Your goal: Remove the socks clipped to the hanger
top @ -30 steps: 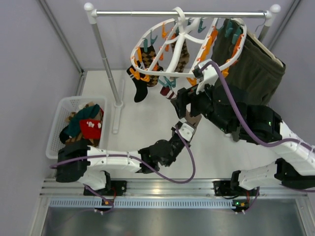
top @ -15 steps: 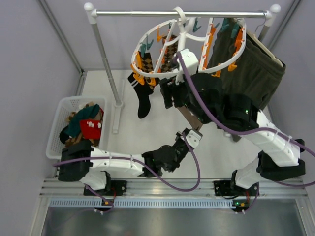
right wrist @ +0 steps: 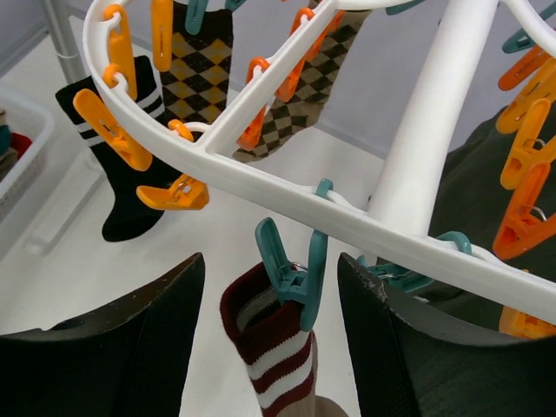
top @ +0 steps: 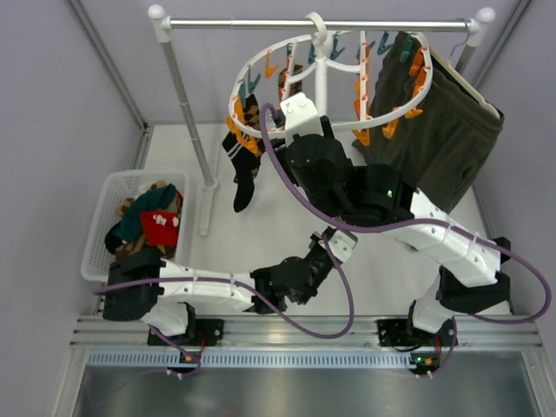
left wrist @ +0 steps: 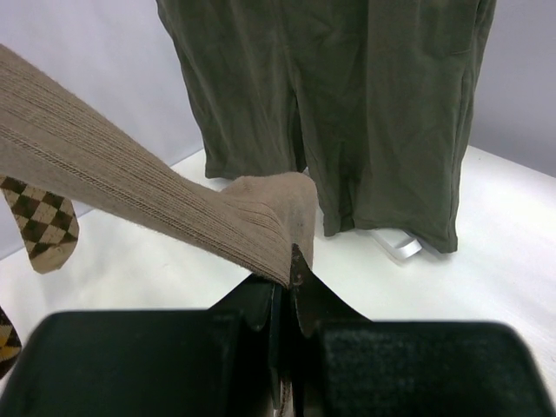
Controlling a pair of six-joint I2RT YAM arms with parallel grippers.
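Note:
The round white hanger [right wrist: 261, 187] fills the right wrist view; in the top view the hanger [top: 261, 65] hangs from the rail. A teal clip [right wrist: 291, 274] grips a tan sock's red-and-white cuff [right wrist: 269, 347]. My right gripper [right wrist: 271, 295] is open, one finger on each side of that clip, not touching it. My left gripper [left wrist: 294, 261] is shut on the toe end of the tan ribbed sock [left wrist: 174, 208], which stretches up to the left. A black striped sock [right wrist: 130, 191] and two argyle socks [right wrist: 198, 74] [right wrist: 304, 95] stay clipped.
Dark green shorts [top: 443, 130] hang at the right end of the steel rail [top: 261, 24]. A white basket [top: 117, 191] holding several socks stands at the left. The hanger's thick centre post [right wrist: 426, 148] is just right of my right gripper.
The right arm has swung left and back under the hanger, and its jaws have narrowed around the teal clip. The hanger has swung with it. The left gripper keeps its hold.

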